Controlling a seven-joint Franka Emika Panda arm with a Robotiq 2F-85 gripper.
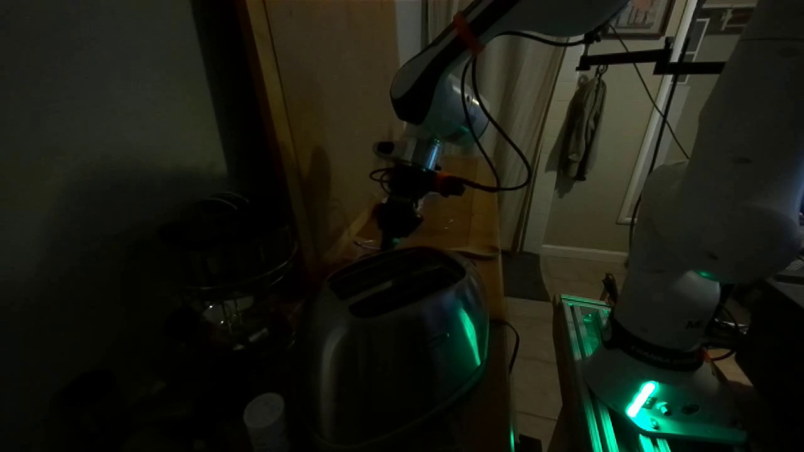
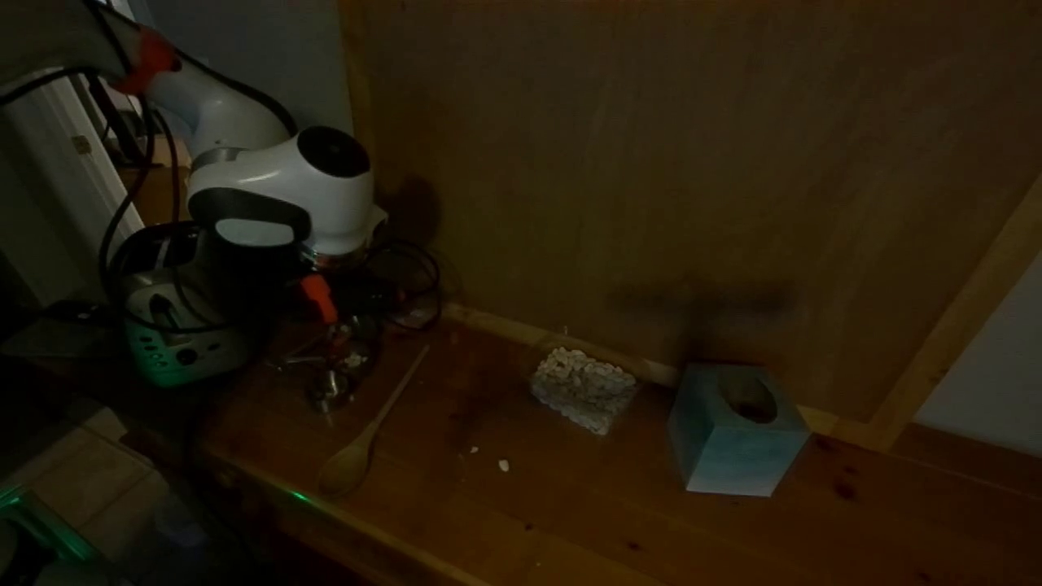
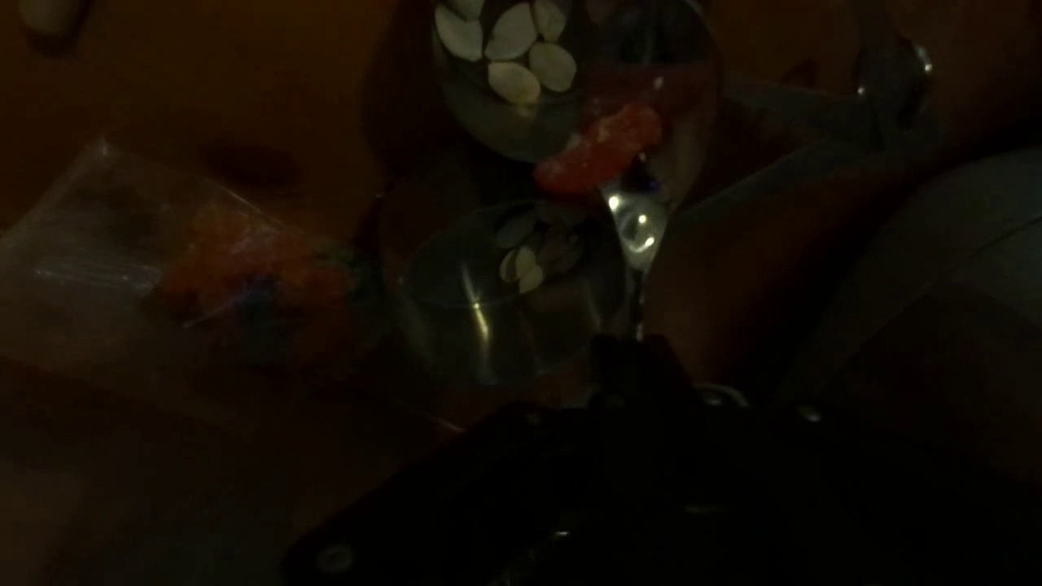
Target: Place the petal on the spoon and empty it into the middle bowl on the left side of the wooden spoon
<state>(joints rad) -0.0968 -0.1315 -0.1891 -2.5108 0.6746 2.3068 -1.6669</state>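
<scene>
Gripper point(image 3: 637, 346) clamped on the metal spoon point(image 3: 637, 226), and what looks like a red petal point(image 3: 601, 152) sits at its tip! Now hold it level, centre it over the target bowl, tip slowly. The wrist view crops the upper bowl point(image 3: 501, 130); gloom blurs the lower bowl point(image 3: 505, 338); which counts as middle, can't tell.

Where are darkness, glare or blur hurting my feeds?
Both exterior views: dim throughout; in an exterior view, green glare on the toaster; wrist view: gripper nearly black, bright glints on the metal utensil and lower bowl in frame, plastic bag murky and indistinct.
</scene>
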